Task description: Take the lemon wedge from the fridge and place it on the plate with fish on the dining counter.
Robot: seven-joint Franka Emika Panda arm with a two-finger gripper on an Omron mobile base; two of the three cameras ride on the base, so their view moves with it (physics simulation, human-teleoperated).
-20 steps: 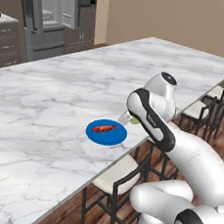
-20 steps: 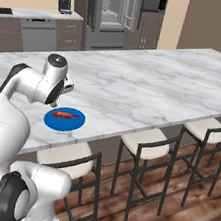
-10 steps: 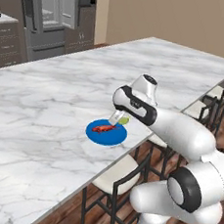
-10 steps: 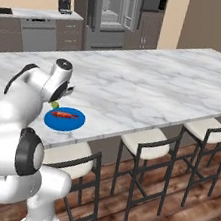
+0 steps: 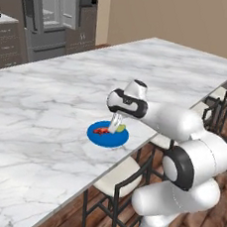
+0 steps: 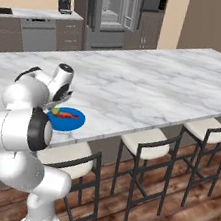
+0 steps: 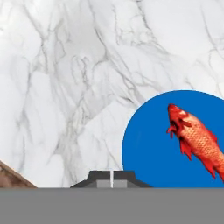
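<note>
**Lemon wedge over plate, release pending**

End effector (image 5: 115,127) low over the right part of the plate with fish (image 5: 101,138), near edge of the dining counter (image 5: 51,108). Lemon wedge (image 5: 120,128) right at the fingertips, above the plate's right side; in the right base view lemon wedge (image 6: 56,110) at the plate's left rim beside the fish (image 6: 65,116). Jaws pinched nearly together, so judged clenched on the wedge; contact itself too small to confirm. Step in hand: final placement. Next move calls for spreading the jaws, then lifting straight up, clear of the fish. Risk: wedge rolling off the rim onto the marble.

Count: one plate, one fish (image 7: 194,135), one lemon wedge, one fridge (image 6: 112,12) far behind, four stools (image 6: 149,143) along the counter's near edge.
</note>
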